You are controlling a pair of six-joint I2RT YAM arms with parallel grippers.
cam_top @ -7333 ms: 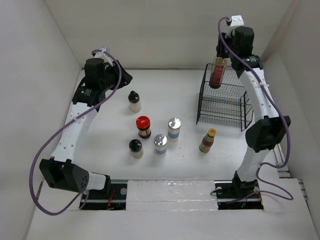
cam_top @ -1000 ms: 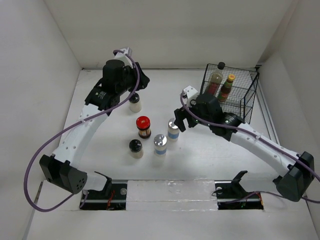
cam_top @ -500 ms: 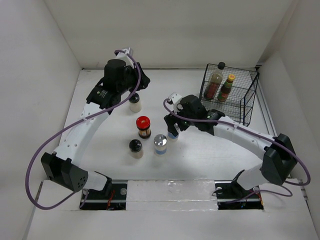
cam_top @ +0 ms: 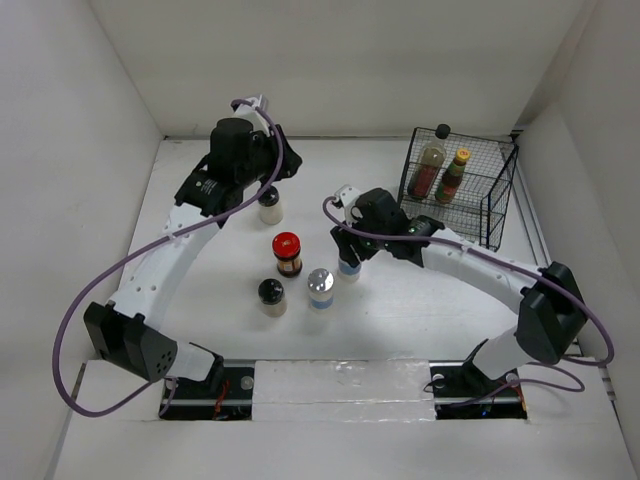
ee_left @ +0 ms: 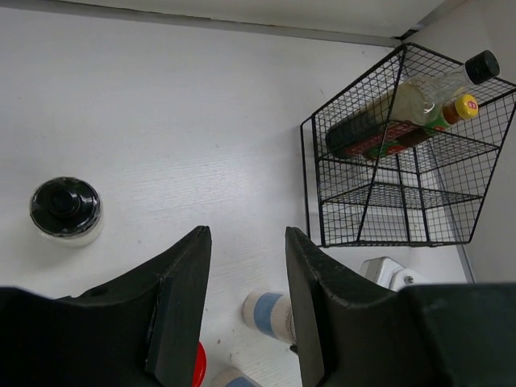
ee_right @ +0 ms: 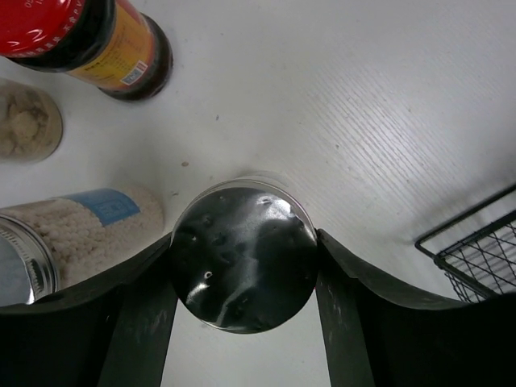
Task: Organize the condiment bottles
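1. The right pincer (ee_right: 246, 242) is clasping the silver-capped shaker with the blue label (ee_right: 242, 278) by its cap, with one finger pressing on each side. The shaker is standing upright around the middle of the white desk (cam_top: 400, 320).
2. The left pincer (ee_left: 246, 242) is holding nothing, and its fingers are standing narrowly apart. It is hovering over the far left part of the desk, above a black-capped pale jar (ee_left: 66, 211).
3. The second silver-capped shaker (cam_top: 321, 286) is standing just beside the clasped one, toward the near edge.
4. The red-lidded glass jar (cam_top: 287, 252) is standing toward the left edge from the two shakers. The other black-capped pale jar (cam_top: 271, 297) is standing near it, closer to the near edge.
5. The black wire basket (cam_top: 480, 205) is sitting near the far right corner. The tall dark bottle with the black cap (cam_top: 430, 168) and the green-red labelled bottle with the yellow cap (cam_top: 455, 172) are resting side by side inside it.
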